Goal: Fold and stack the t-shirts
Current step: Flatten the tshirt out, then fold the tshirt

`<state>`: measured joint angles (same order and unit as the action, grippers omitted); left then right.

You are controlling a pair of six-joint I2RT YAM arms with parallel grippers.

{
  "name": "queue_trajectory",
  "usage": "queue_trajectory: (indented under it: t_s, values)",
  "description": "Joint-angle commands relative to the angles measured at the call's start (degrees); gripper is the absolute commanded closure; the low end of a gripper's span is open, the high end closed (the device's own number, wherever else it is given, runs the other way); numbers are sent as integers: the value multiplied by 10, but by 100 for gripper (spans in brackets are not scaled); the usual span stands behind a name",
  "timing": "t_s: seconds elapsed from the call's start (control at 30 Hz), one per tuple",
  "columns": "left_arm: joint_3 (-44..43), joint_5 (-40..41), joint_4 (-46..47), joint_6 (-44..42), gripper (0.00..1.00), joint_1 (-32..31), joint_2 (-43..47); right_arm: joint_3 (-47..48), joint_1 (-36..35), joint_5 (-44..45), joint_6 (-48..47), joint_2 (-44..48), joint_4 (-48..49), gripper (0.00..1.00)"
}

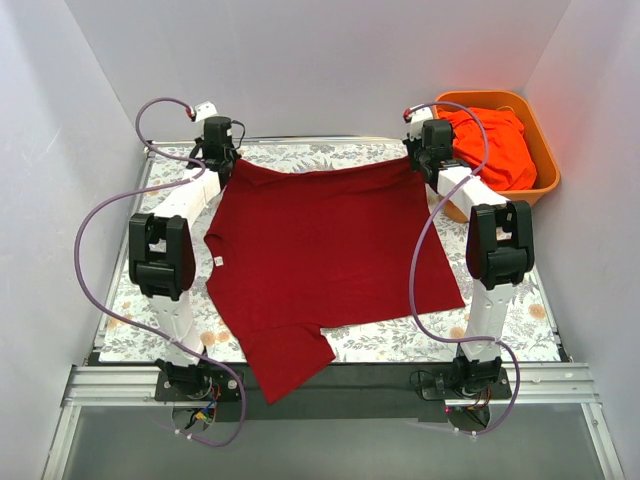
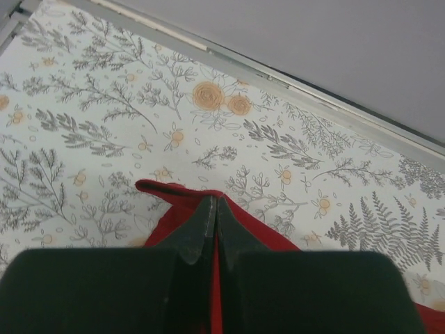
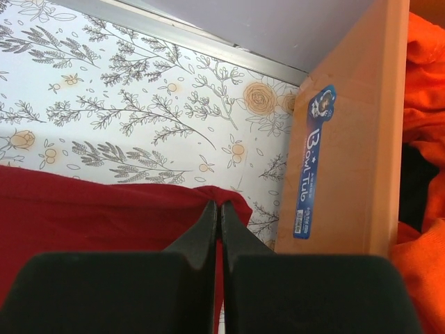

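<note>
White walls (image 1: 320,60) box in a table under a floral table cover (image 1: 300,155), and spread flat across it is the dark red t-shirt (image 1: 320,250). Both arms reach to the far side. The left gripper (image 1: 226,168) is pinched tight on the shirt's far left corner; from the wrist, the left gripper (image 2: 214,202) has its fingers pressed together with a fold of red cloth (image 2: 177,198) poking out past the tips. The right gripper (image 1: 420,160) does the same at the far right corner; close up, the right gripper (image 3: 217,205) is clamped fully, with red fabric (image 3: 90,209) running off to its left.

The far edge of the shirt runs nearly straight between the two grips. At the near side, one sleeve hangs over the table's front edge between the arm bases.

A strip of patterned cover lies bare beyond the shirt, up to the metal rail (image 2: 292,73) at the back wall. On the right it is tight: the orange tub (image 1: 545,165) stands just beside the right fingers, its blue sticker (image 3: 314,160) facing them, and the orange-red t-shirt (image 1: 495,145) is bunched inside it.
</note>
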<state>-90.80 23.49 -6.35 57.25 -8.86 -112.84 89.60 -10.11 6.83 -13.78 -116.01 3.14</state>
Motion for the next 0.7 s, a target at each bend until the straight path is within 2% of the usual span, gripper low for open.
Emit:
queue_trajectory:
  t_s: [0.0, 0.2, 0.4, 0.67]
  values:
    - [13, 10, -66, 83, 100, 3, 88, 25, 4, 3, -9, 3, 35, 99]
    - [81, -10, -85, 143, 100, 3, 155, 4, 4, 0, -12, 17, 38, 99]
    - [113, -62, -129, 205, 100, 3, 204, -13, 5, 13, -13, 28, 37, 99]
    - [193, -57, -151, 280, 100, 2, 278, -31, 6, 21, -19, 40, 35, 99]
